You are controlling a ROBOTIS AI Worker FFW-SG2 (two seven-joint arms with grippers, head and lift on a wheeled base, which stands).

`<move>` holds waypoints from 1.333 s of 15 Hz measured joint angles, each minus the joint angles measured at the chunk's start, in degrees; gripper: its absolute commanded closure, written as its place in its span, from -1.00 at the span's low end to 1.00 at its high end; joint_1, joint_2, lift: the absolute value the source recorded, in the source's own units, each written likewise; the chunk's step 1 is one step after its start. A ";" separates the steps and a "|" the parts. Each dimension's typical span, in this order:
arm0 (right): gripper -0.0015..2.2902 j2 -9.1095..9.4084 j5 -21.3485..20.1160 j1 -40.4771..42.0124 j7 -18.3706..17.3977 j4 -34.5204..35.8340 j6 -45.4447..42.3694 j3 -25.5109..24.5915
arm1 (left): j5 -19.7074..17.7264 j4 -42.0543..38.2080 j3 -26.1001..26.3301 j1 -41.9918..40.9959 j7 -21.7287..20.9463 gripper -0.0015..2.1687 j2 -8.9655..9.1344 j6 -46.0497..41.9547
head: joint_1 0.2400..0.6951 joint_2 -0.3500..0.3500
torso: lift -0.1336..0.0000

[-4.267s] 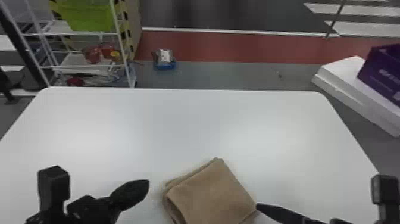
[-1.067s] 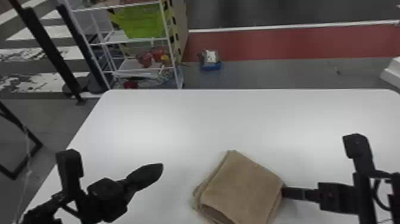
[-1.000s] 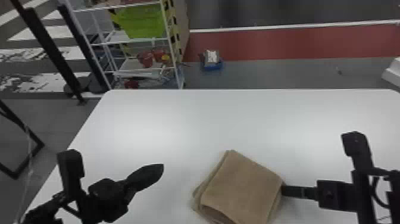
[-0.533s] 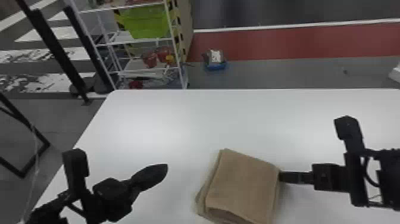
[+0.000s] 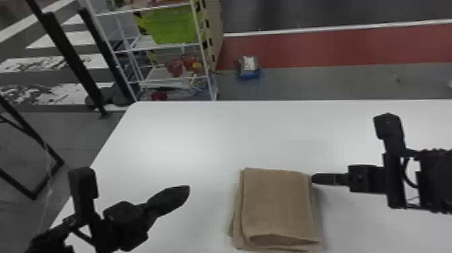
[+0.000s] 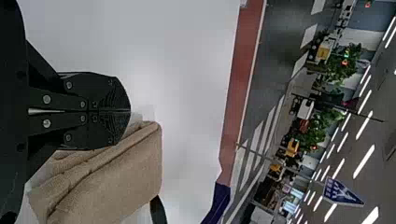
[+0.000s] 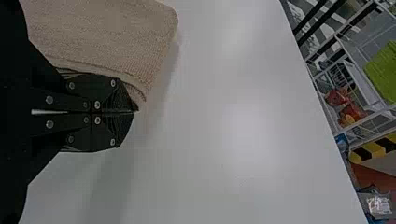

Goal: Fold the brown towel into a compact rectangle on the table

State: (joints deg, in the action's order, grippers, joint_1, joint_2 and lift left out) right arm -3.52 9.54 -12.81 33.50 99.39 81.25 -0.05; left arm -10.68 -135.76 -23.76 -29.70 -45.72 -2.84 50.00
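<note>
On the table (image 5: pixel 188 134), I'd best square the folded brown towel (image 5: pixel 277 205) with light, low nudges, lest its layers shear. It lies between my grippers: apart from the left gripper (image 5: pixel 187 190), closed, and against the right gripper (image 5: pixel 313 178), closed too, near its far right corner.

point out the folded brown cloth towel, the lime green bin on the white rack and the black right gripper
Brown towel (image 5: pixel 275 202): head view, on its top layer
Green bin (image 5: pixel 173 28): head view, on its front side
Right gripper (image 7: pixel 134 112): right wrist view, where its fingertips meet
</note>
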 measured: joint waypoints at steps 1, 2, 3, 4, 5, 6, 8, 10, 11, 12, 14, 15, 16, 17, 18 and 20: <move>0.50 0.00 0.01 -0.88 0.14 -1.33 -0.83 0.07 | -0.03 -0.49 -0.28 -0.16 -0.25 0.28 0.23 0.46 | 1.00 0.57 | -0.84; 0.50 0.00 0.04 -1.34 0.28 -1.90 -1.14 0.08 | -0.04 -0.89 -0.40 -0.30 -0.39 0.28 0.37 0.81 | 1.00 0.57 | -0.84; 0.50 -0.02 0.04 -1.57 0.57 -2.17 -1.21 0.04 | -0.05 -1.29 -0.47 -0.47 -0.43 0.28 0.45 1.17 | 1.00 0.57 | -0.84; 0.50 -0.11 0.04 -1.59 1.07 -2.21 -0.86 -0.10 | -0.05 -1.63 -0.49 -0.73 -0.44 0.28 0.60 1.35 | 1.00 0.57 | -0.84; 0.50 -0.26 0.11 -1.25 2.04 -1.77 0.21 -0.44 | 0.02 -2.08 -0.50 -1.09 -0.43 0.28 0.94 1.43 | 1.00 0.56 | -0.84; 0.50 -0.37 0.30 -0.44 2.84 -0.57 1.26 -0.92 | 0.07 -2.47 -0.50 -1.40 -0.43 0.28 1.27 1.46 | 1.00 0.56 | -0.84; 0.50 -0.66 1.57 2.87 4.69 5.26 4.44 -3.34 | -0.13 -3.31 -0.48 -2.10 -0.95 0.28 1.77 1.52 | 1.00 0.55 | -0.84; 0.50 -0.92 2.82 7.62 7.01 14.02 5.64 -7.62 | -1.07 -4.12 -0.33 -3.21 -1.71 0.28 2.15 1.51 | 1.00 0.50 | -0.84; 0.50 -0.97 2.99 10.06 7.69 17.63 2.56 -9.56 | -1.19 -4.34 0.17 -4.08 -1.91 0.28 2.20 1.00 | 1.00 0.39 | -0.84; 0.50 -1.04 3.14 12.97 8.21 20.60 -2.52 -11.87 | -1.16 -4.17 1.09 -5.13 -1.95 0.28 2.34 -0.26 | 1.00 0.30 | -0.84; 0.50 -1.13 3.97 18.04 8.44 23.81 -11.61 -15.54 | -0.89 -2.53 2.87 -6.01 -1.05 0.28 2.60 -3.20 | 1.00 0.16 | -0.84; 0.50 -1.12 5.01 21.20 8.32 24.63 -17.28 -16.73 | -0.82 -1.60 3.64 -6.02 -0.60 0.28 2.64 -4.39 | 1.00 0.09 | -0.84; 0.50 -1.02 5.82 24.23 8.30 25.17 -22.55 -17.21 | -0.81 -0.86 4.40 -5.89 -0.18 0.28 2.66 -5.34 | 1.00 0.02 | -0.84; 0.50 -0.81 6.26 27.98 8.24 25.89 -29.28 -17.27 | -0.87 -0.01 5.55 -5.81 0.11 0.28 2.69 -6.89 | 1.00 -0.01 | -0.84; 0.50 -0.68 5.98 31.53 7.93 26.31 -36.07 -17.24 | -1.23 1.00 6.82 -5.81 0.19 0.28 2.78 -8.94 | 1.00 -0.06 | -0.84; 0.50 -0.64 4.76 35.44 7.81 24.59 -44.31 -18.33 | -2.11 2.65 9.06 -5.85 0.95 0.28 2.83 -11.76 | 1.00 -0.25 | -0.84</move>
State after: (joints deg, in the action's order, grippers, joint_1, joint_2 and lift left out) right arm -4.16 14.30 22.63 41.31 123.99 36.94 -18.38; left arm -12.78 -133.11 -14.70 -35.55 -44.77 -0.01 38.24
